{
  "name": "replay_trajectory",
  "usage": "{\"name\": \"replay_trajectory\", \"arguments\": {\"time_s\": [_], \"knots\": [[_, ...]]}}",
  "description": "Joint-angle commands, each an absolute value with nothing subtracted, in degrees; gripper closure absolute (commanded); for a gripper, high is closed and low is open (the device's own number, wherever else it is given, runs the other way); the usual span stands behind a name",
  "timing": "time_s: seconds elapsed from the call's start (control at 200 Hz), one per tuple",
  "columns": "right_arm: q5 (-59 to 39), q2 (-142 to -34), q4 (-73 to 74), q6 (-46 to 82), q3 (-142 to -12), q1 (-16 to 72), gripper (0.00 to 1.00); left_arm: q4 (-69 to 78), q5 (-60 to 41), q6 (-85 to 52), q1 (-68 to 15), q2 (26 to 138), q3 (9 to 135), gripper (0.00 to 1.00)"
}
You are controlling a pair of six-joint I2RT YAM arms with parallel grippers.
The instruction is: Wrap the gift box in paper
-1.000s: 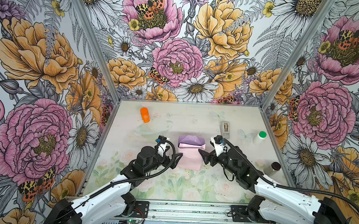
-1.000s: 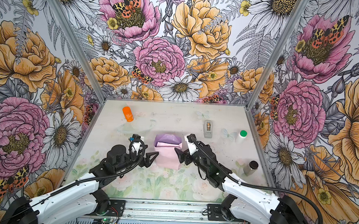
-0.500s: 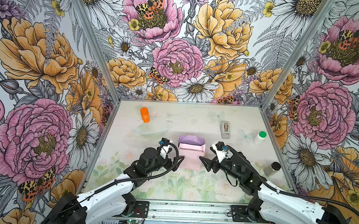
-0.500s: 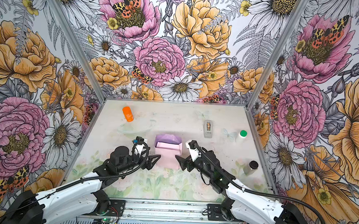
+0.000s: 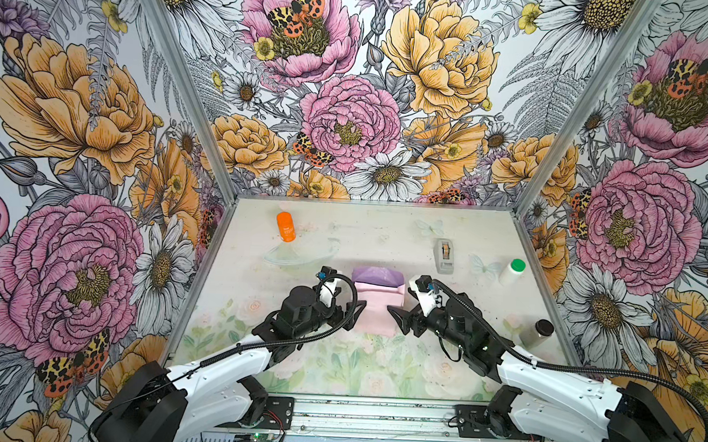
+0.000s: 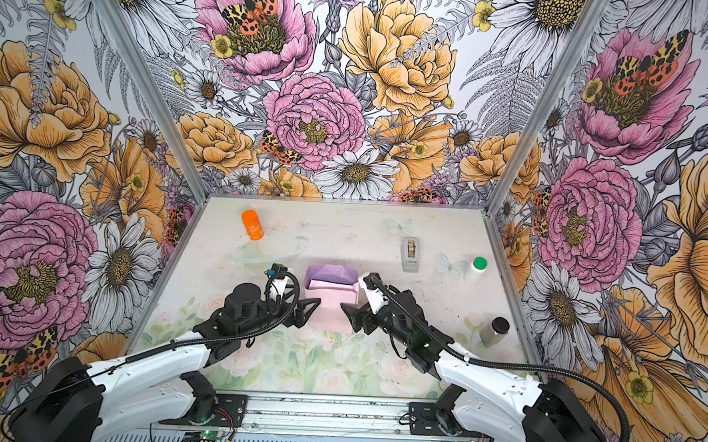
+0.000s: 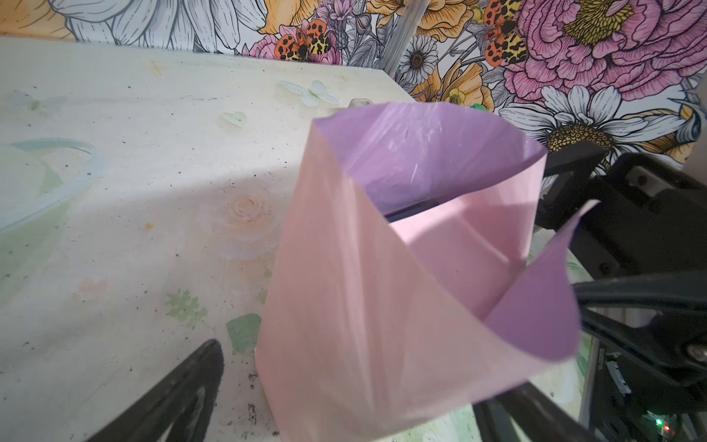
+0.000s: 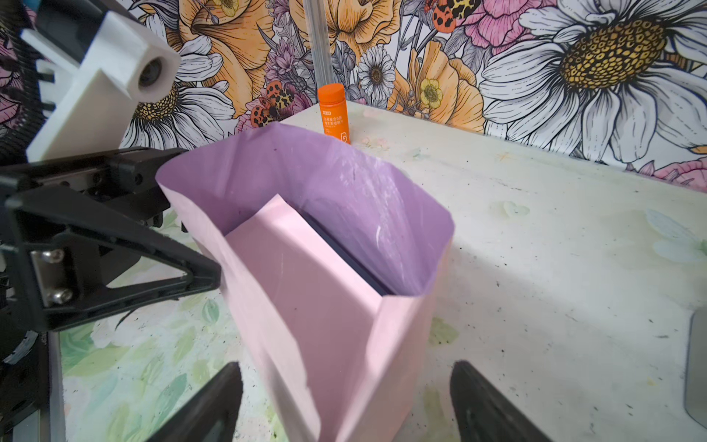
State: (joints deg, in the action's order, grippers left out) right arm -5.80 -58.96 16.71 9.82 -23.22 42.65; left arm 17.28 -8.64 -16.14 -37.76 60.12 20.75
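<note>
The paper stands folded up round the gift box in mid-table, pale pink outside with lilac flaps open at the top. It looks the same in the other top view. Only a dark navy sliver of the gift box shows inside the fold, and it is also seen from the left wrist. My left gripper is open at the paper's left side, its fingers astride the paper. My right gripper is open at the right side, fingers astride the paper's end. Neither holds anything.
An orange bottle stands at the back left. A grey tape dispenser and a white bottle with a green cap are at the back right. A dark-capped jar stands by the right wall.
The right gripper has slid a little toward the front along the paper's side. It has drawn back and lower. The paper has kept its shape.
</note>
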Motion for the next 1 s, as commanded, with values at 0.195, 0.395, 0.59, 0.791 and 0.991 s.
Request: {"name": "replay_trajectory", "arguments": {"time_s": [0.195,0.395,0.59,0.791,0.991], "knots": [[-2.64,-61.00,18.56,9.19,-25.83,42.10,0.14,18.29,-4.71,-17.90,-37.62,62.02,23.40,0.02],[0.95,-63.51,16.03,9.45,-27.22,42.14,0.16,15.35,-1.40,-18.69,-37.18,63.19,24.43,0.02],[2.38,-65.70,12.01,10.11,-28.71,42.52,0.19,12.83,1.08,-19.64,-37.06,64.56,25.38,0.03],[7.29,-66.02,8.68,9.75,-28.73,43.59,0.21,8.65,5.04,-20.56,-37.09,64.38,25.60,0.06],[9.82,-65.71,7.01,9.70,-28.86,44.67,0.23,6.24,6.21,-20.76,-37.32,62.37,24.62,0.06]]}}
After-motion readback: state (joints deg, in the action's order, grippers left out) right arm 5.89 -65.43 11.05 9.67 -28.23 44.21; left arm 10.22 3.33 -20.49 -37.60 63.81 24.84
